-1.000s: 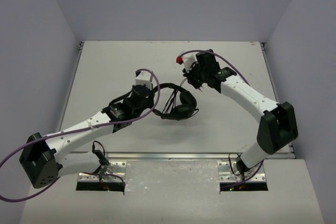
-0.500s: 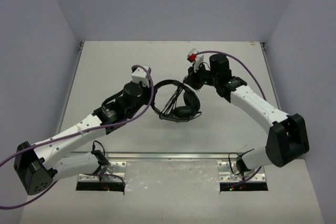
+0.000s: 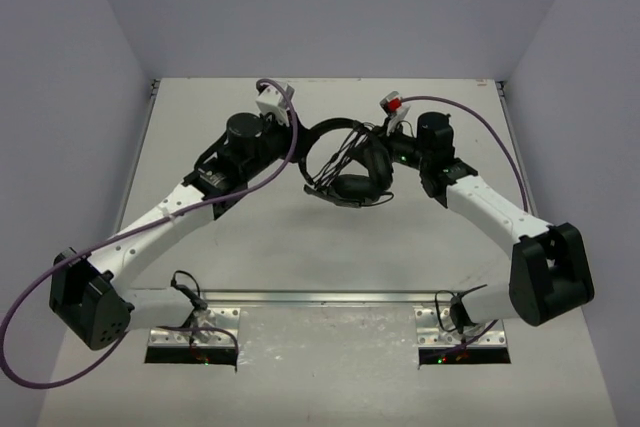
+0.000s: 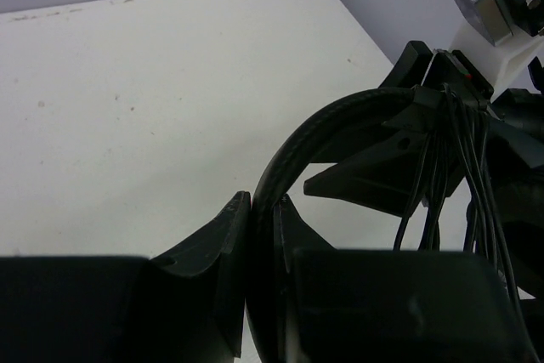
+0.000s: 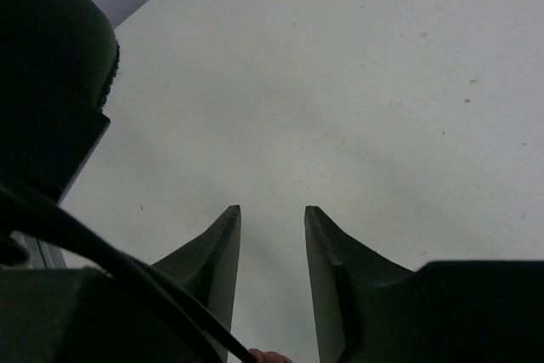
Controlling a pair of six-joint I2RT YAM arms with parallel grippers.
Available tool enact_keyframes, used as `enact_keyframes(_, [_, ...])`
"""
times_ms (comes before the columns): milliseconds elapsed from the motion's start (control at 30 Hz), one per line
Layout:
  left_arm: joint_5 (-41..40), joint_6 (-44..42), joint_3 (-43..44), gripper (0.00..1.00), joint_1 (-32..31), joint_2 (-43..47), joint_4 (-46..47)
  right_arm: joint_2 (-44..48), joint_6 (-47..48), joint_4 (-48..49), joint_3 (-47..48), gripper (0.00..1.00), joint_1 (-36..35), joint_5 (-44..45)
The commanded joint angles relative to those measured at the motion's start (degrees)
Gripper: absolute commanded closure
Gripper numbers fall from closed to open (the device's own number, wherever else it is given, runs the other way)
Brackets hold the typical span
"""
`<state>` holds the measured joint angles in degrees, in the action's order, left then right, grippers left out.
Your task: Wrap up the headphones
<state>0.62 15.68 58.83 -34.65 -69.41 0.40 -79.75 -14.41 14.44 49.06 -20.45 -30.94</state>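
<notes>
The black headphones [image 3: 352,185] are in mid-table, with thin dark cable strands [image 3: 335,162] looped across the arched headband. My left gripper [image 3: 299,146] is shut on the headband [image 4: 340,116], which is pinched between its jaws [image 4: 262,210]. The cable strands [image 4: 455,159] hang at the right of the left wrist view. My right gripper [image 3: 384,147] is by the upper earcup, jaws open with nothing between the tips [image 5: 272,214]. An earcup [image 5: 47,57] fills the upper left of the right wrist view. A cable [image 5: 127,274] ends in a reddish plug [image 5: 268,356] low between the fingers.
White table [image 3: 220,237] with grey walls on three sides. Thick purple arm cables [image 3: 290,132] arch over each wrist. The right wrist's camera block [image 4: 489,2] stands close behind the headband. Metal mounting brackets [image 3: 200,327] lie at the near edge.
My left arm has moved toward the far side of the table. My left gripper has carried the headphones with it. My right gripper has risen a little and still sits beside the earcup.
</notes>
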Motion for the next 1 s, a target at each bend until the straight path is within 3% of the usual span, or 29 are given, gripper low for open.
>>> enact_keyframes(0, [9.22, 1.11, 4.28, 1.0, 2.04, -1.78, 8.65, 1.0, -3.68, 7.0, -0.72, 0.62, 0.05, -4.04])
enact_keyframes(267, [18.79, -0.39, 8.31, 1.0, 11.62, -6.0, 6.55, -1.02, -8.61, 10.79, -4.93, 0.5, 4.89, -8.88])
enact_keyframes(367, [27.29, -1.97, 12.09, 1.0, 16.53, -9.42, 4.35, -2.95, -8.18, 8.43, -4.76, 0.24, 4.89, -8.09])
enact_keyframes(500, [32.59, -4.42, 15.52, 1.0, 20.05, -13.9, 2.76, -6.29, -8.61, 5.96, -4.58, 0.12, 5.94, -4.59])
enact_keyframes(533, [32.6, -5.3, 16.75, 1.0, 20.5, -14.44, 1.45, -7.6, -9.66, 5.35, -4.76, 0.01, 7.08, -3.7])
enact_keyframes(733, [38.4, -11.36, 21.32, 1.0, 25.95, -20.41, -3.88, -6.84, -16.25, -2.11, -7.31, 0.01, 13.15, 6.39])
enact_keyframes(967, [39.28, -22.69, 25.8, 1.0, 28.76, -28.22, -8.14, 5.37, -13.89, -13.45, -9.76, 0.01, 13.86, 11.43])
